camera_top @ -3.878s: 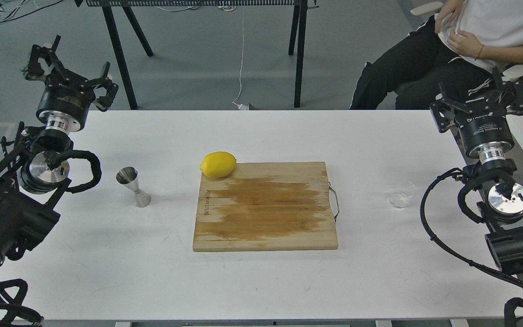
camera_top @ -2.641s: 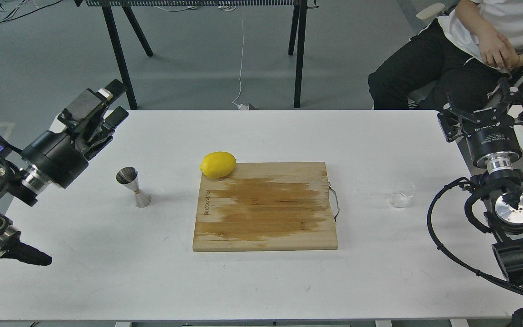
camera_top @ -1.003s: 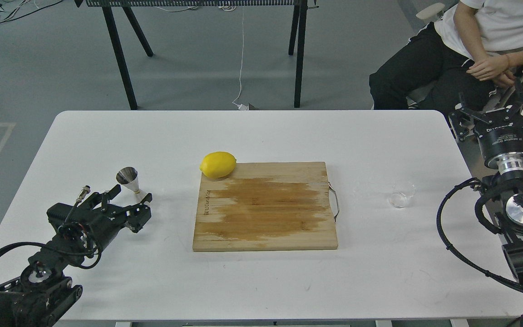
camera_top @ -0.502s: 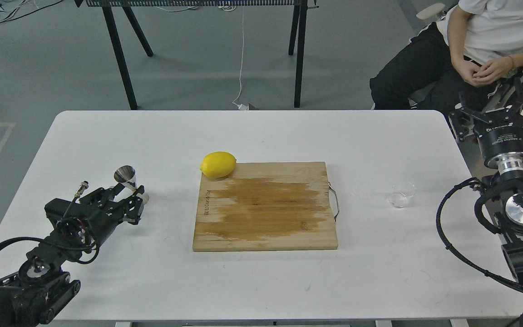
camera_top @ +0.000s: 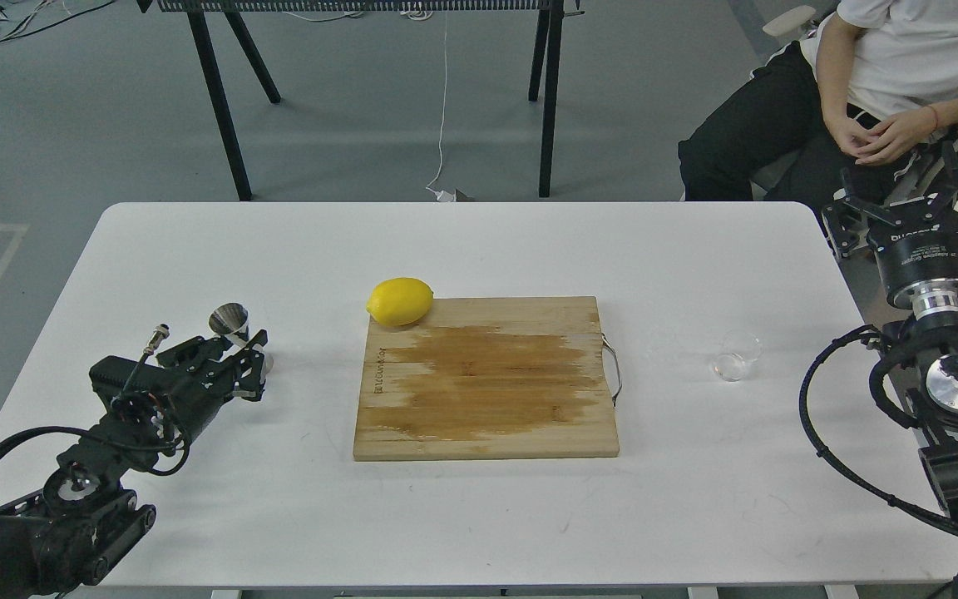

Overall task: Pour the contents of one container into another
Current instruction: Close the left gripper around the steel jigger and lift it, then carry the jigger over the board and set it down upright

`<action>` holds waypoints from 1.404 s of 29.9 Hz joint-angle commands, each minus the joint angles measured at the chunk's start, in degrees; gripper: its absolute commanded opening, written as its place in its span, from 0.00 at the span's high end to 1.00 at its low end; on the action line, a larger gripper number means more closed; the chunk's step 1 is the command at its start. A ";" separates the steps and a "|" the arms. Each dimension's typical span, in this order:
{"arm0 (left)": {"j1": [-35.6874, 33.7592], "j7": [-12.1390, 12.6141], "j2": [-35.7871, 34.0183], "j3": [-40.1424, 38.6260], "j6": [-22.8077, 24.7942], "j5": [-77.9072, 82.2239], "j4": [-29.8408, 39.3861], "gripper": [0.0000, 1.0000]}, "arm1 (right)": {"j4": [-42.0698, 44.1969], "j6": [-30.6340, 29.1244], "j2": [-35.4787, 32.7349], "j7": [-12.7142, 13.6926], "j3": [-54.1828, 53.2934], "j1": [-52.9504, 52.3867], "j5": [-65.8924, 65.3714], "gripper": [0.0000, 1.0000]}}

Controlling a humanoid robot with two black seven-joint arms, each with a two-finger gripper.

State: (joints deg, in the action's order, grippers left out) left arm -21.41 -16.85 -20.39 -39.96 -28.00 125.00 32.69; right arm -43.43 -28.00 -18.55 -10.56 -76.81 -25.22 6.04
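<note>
The steel jigger [camera_top: 230,320] stands leaning at the left of the white table [camera_top: 479,241]. Only its upper cone and a sliver of its base show. My left gripper [camera_top: 256,364] lies low over the table from the lower left, its dark fingers on either side of the jigger's lower part. How far they have closed is hidden. The small clear glass cup [camera_top: 735,356] sits alone on the right of the table. My right gripper [camera_top: 916,200] is raised beyond the table's right edge, well behind the cup, its fingers spread open and holding nothing.
A wooden cutting board [camera_top: 487,378] with a wet stain and a metal handle lies mid-table. A yellow lemon [camera_top: 400,301] rests at its far left corner. A seated person [camera_top: 878,75] is at the back right, close to my right arm. Black table legs [camera_top: 550,91] stand behind.
</note>
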 commanded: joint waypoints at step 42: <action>-18.85 1.64 16.61 29.84 0.00 0.00 2.29 0.87 | 0.02 0.00 -9.40 0.01 -3.52 5.27 0.11 0.00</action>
State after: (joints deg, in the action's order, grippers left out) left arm -42.02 -15.37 -5.59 -12.02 -28.00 125.00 36.72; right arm -43.33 -28.00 -27.77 -10.55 -80.25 -20.04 6.16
